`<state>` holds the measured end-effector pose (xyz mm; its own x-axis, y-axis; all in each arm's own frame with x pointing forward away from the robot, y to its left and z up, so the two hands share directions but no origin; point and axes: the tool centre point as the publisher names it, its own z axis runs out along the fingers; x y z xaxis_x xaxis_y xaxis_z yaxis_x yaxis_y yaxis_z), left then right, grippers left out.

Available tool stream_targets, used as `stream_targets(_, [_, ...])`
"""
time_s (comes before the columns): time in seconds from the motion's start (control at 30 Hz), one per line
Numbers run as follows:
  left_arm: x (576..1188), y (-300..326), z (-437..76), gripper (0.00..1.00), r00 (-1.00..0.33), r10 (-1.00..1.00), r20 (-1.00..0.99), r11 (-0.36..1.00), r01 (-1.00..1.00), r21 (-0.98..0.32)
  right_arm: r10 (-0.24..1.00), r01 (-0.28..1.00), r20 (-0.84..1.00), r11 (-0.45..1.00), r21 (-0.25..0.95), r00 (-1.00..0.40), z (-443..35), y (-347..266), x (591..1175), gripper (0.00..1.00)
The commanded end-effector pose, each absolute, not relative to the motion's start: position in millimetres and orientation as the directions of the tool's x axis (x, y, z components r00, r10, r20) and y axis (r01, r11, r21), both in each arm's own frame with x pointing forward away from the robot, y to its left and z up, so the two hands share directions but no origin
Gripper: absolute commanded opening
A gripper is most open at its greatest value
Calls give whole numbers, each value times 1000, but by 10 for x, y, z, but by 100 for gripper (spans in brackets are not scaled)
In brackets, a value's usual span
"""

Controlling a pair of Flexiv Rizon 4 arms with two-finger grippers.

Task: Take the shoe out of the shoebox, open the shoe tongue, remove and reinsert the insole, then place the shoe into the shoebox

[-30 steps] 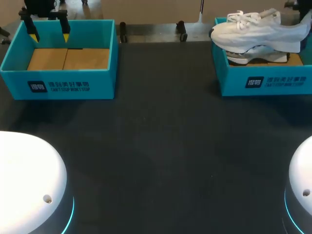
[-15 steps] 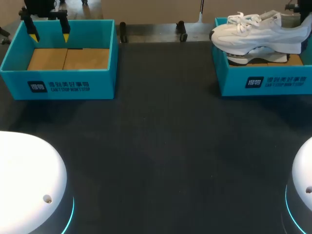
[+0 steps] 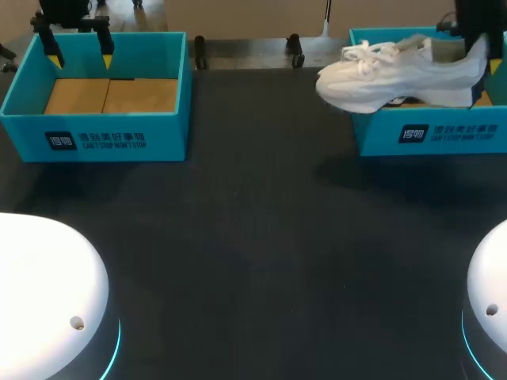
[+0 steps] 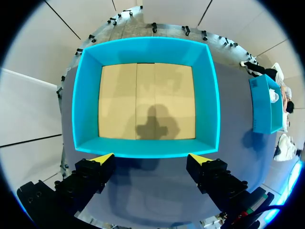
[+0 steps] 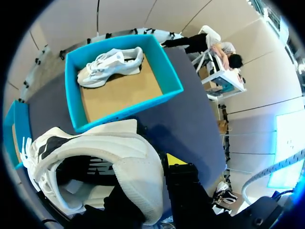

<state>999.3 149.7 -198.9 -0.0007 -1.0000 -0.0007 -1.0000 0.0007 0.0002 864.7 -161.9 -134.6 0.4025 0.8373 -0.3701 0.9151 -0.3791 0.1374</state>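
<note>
**Shoe lifted by the heel, toe clear of the box wall**

Head view: the white shoe (image 3: 396,75) hangs level above the near-left corner of the right shoebox (image 3: 444,134). Its toe juts out over the dark worktop (image 3: 261,237) and its heel is at the right arm (image 3: 469,20). The left claw (image 3: 80,49) hovers over the far edge of the left shoebox (image 3: 95,138).

Left wrist view: the left claw's fingers are spread wide with nothing between them. Only the bare cardboard floor of the box lies ahead.

Right wrist view: the right claw (image 5: 143,181) has the shoe by its heel collar. One yellow fingertip (image 5: 174,160) lies against the outside, and the other is hidden, presumably inside the opening. A second shoe (image 5: 109,64) lies in the box below.

Handling, as judged: the shoe is light, its upper soft and yielding, its sole stiffer. The padded heel is the firmest hold, though the long toe may droop or swing.
</note>
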Motion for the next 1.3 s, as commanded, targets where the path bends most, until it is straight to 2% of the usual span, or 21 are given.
stream_targets(0.03, [9994,1498,-1992,100,-1,-1000,-1,1,-1000,0,820,903,-380,-380,200,429,-1360,-1459,8293,0])
stream_targets(0.37, [9994,1498,-1992,100,-1,-1000,-1,1,-1000,0,850,912,-332,-380,152,409,-1476,-1129,7920,0])
stream_targets(1.0, [9994,1498,-1992,100,-1,-1000,-1,1,-1000,0,850,912,-332,-380,152,409,-1476,-1129,7920,0])
stream_targets(1.3, [9994,1498,-1992,100,-1,-1000,-1,1,-1000,0,866,929,-340,-323,182,368,-1554,-489,7487,0])
